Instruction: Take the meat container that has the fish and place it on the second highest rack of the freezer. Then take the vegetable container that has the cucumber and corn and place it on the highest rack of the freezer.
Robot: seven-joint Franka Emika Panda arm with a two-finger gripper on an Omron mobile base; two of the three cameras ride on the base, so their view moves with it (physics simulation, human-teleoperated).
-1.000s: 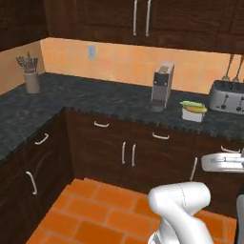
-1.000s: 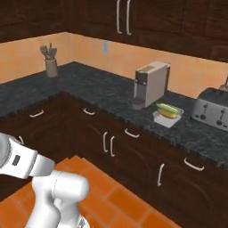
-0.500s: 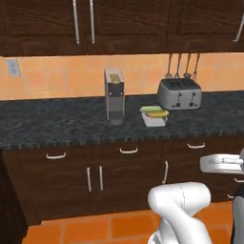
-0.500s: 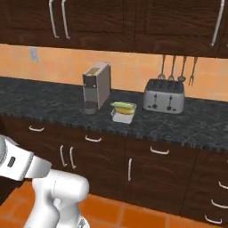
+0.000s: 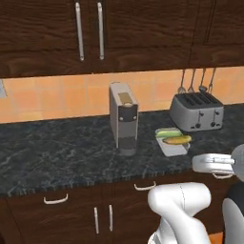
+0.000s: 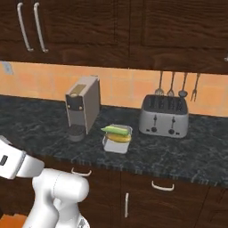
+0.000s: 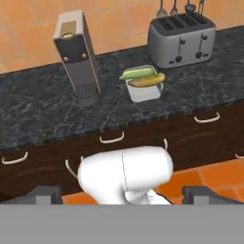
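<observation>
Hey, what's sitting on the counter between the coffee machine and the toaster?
The clear container holding the cucumber and corn, between the coffee machine and toaster, plainest in the right base view.

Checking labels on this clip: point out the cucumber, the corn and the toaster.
cucumber [image 7: 137, 73], hand view, middle of its green body.
corn [image 7: 148, 80], hand view, middle of the cob.
toaster [image 6: 163, 117], right base view, front face.

The counter [image 5: 57, 157] looks like dark speckled stone, polished with a soft shine. The cabinets [image 5: 143, 28] are dark brown wood with visible grain and smooth pale metal handles [image 5: 79, 31]. The toaster [image 5: 196, 112] and the coffee machine [image 5: 123, 118] look like brushed grey metal. The vegetable container [image 6: 116, 143] seems pale, slightly translucent plastic. The floor [image 7: 217, 178] is orange tile, matt.
</observation>
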